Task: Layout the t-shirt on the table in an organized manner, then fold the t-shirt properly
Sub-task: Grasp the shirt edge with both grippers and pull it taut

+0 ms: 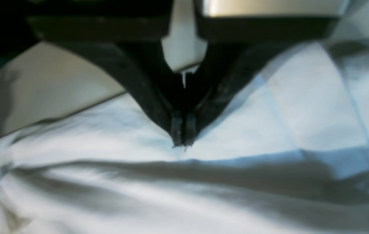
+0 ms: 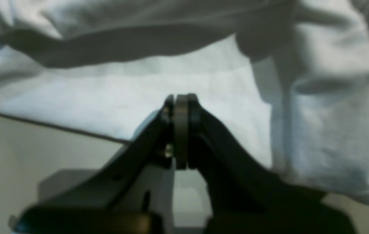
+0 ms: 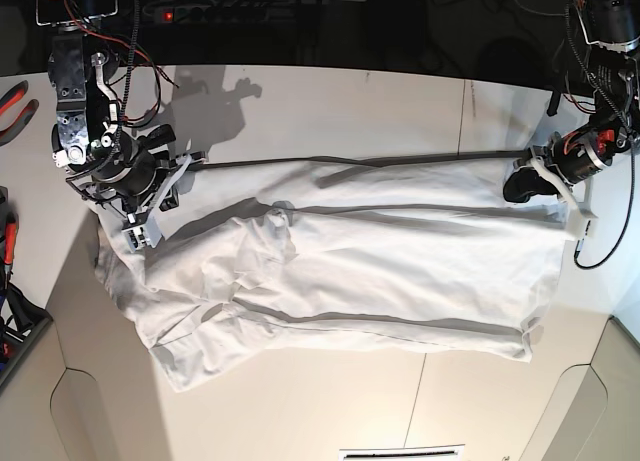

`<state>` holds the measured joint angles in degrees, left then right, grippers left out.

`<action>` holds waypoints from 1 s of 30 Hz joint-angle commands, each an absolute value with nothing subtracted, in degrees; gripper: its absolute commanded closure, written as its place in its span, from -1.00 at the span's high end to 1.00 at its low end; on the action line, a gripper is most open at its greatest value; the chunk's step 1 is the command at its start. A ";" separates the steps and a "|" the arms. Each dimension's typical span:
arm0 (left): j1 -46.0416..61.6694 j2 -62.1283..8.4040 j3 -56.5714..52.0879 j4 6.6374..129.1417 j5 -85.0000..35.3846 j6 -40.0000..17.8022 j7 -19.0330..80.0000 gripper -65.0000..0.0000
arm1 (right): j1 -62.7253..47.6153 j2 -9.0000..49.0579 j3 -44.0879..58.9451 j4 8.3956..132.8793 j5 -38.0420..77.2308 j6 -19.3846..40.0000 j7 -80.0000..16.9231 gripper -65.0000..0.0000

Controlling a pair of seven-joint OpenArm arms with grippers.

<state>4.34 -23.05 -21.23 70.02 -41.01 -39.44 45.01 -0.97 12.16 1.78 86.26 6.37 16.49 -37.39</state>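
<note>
Stretching across the tabletop (image 3: 330,101) from nine o'clock to three o'clock in the base view, the white t-shirt (image 3: 340,281) with long axis running side to side, sleeve end bunched and wrinkled toward nine, hem end flatter toward three. Held at neither end: right gripper (image 3: 140,216) at nine o'clock, left gripper (image 3: 528,181) at three o'clock, each at the far edge. Pressed together above the cloth in both wrist views: left gripper (image 1: 182,143) holding nothing, right gripper (image 2: 181,100) empty over the fabric. Probably still laying out; a pull apart along the long axis looks needed to flatten the ridges.
</note>
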 commanded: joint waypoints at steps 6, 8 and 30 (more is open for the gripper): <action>2.87 -21.85 -21.34 70.91 -32.34 -39.40 39.40 -1.00 | 0.05 12.56 4.14 86.65 3.33 14.57 -34.48 -1.00; 2.85 -21.93 -21.34 70.91 -29.58 -37.71 38.13 -1.00 | 0.23 12.56 4.16 86.63 1.43 11.81 -34.44 -1.00; 3.81 -22.22 -21.34 70.91 -26.11 -35.75 39.88 -1.00 | 0.38 14.55 4.16 74.48 -11.57 -0.23 -36.86 -1.00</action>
<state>3.92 -21.02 -21.02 70.15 -26.81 -36.40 39.16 0.64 13.52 3.84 74.74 -10.72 0.23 -33.23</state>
